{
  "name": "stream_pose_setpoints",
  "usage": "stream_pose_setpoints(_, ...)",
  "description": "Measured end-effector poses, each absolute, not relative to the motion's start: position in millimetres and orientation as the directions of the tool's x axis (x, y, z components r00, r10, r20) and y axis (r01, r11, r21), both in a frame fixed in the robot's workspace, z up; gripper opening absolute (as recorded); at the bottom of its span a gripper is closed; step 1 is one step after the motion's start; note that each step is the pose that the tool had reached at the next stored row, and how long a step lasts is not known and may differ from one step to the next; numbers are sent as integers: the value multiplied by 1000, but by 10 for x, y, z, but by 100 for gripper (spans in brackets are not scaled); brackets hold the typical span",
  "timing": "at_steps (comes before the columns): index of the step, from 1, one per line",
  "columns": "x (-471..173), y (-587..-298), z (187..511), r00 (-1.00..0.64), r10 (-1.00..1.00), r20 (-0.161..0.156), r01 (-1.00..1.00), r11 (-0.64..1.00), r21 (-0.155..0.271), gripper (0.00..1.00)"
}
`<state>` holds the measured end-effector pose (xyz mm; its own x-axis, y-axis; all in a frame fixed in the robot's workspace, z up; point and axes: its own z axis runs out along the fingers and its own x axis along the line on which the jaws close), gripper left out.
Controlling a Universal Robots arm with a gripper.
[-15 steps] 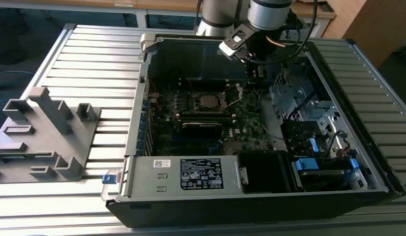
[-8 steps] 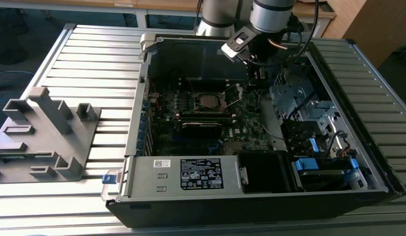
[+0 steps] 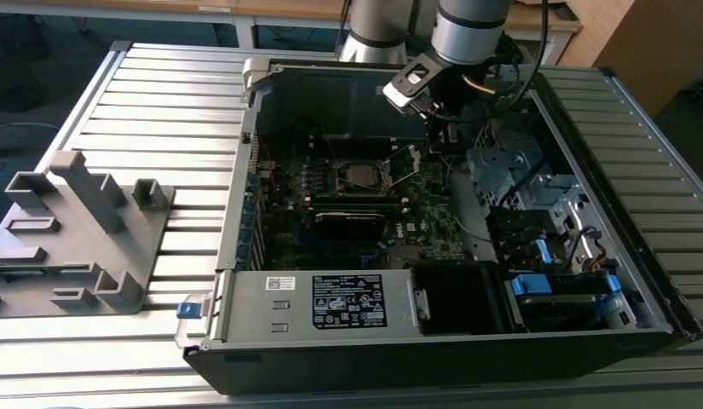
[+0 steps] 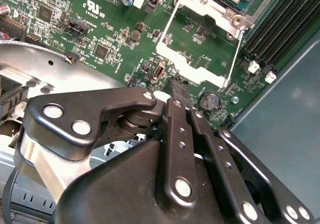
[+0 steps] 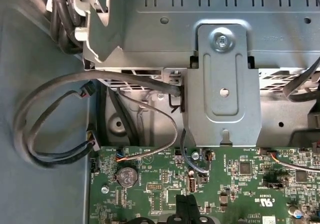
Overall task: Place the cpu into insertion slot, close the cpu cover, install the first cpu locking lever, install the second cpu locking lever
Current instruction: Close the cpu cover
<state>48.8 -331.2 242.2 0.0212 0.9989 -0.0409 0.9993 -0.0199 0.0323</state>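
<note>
Fingertips [image 5: 183, 206] were pressed together with nothing pinched between them. The gripper [image 4: 178, 86] hung low over the green motherboard [image 4: 100, 29], just beside the free edge of the cpu cover [image 4: 192, 66], which was swung open. 2 thin wire levers [image 4: 167, 26] flanked the cover, unlatched. The cpu [image 3: 360, 176] sat in its socket, top exposed, inside the open computer case [image 3: 624, 213].

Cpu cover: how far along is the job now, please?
Done: the cpu sits in its socket. In hand: the shut gripper is at the free edge of the cpu cover, which is open. Left: closing the cover and both locking levers, not yet latched.
</note>
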Motion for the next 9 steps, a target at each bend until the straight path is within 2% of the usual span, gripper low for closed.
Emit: stream_pose_setpoints(9,383,-3312,2417,21,999,-41,999,-20,36,10)
